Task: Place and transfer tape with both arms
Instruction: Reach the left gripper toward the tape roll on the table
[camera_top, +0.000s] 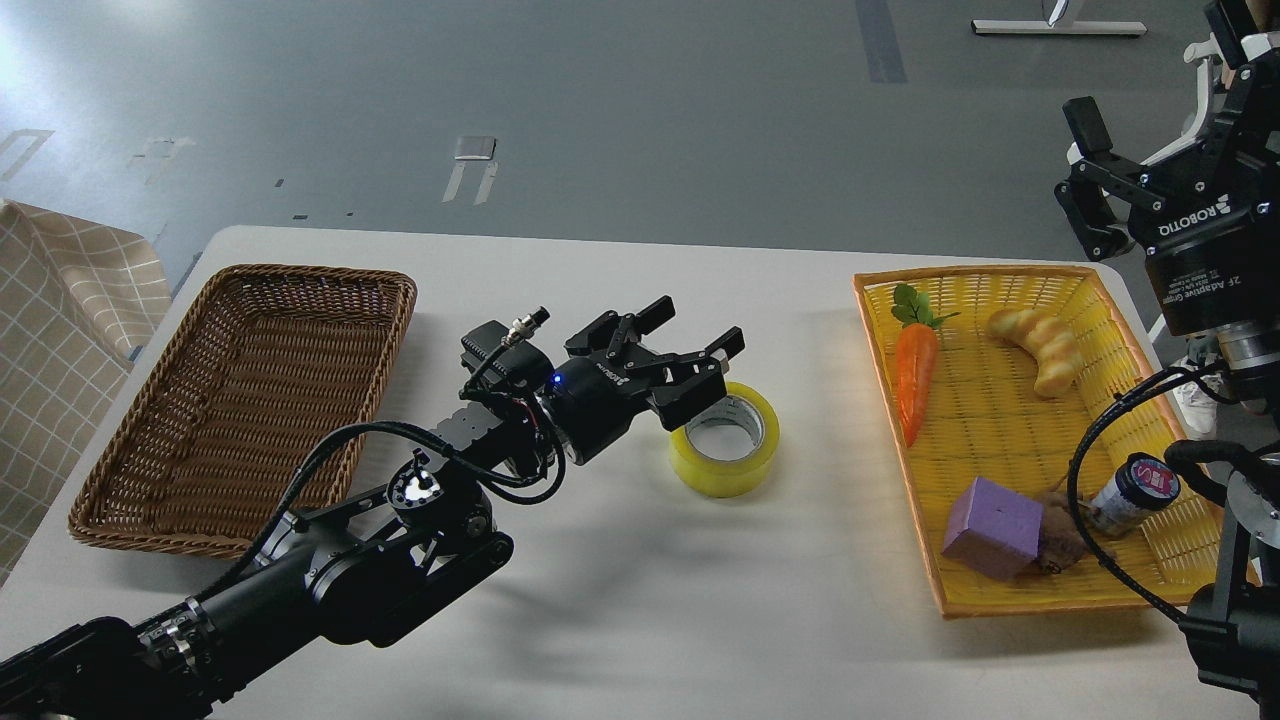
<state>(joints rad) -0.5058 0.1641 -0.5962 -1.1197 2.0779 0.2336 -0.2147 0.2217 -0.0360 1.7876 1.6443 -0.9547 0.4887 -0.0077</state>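
Observation:
The tape, a yellow translucent roll with a grey core, lies flat on the white table near its middle. My left gripper is open and empty. It hangs well above the table and hides part of the roll's far-left rim, with its fingers pointing right. My right gripper is open and empty. It is held high at the far right, above and behind the yellow basket, well away from the tape.
A brown wicker basket stands at the left with nothing in it. A yellow basket at the right holds a carrot, a bread piece, a purple block and a dark-lidded jar. A checked cloth is at the far left.

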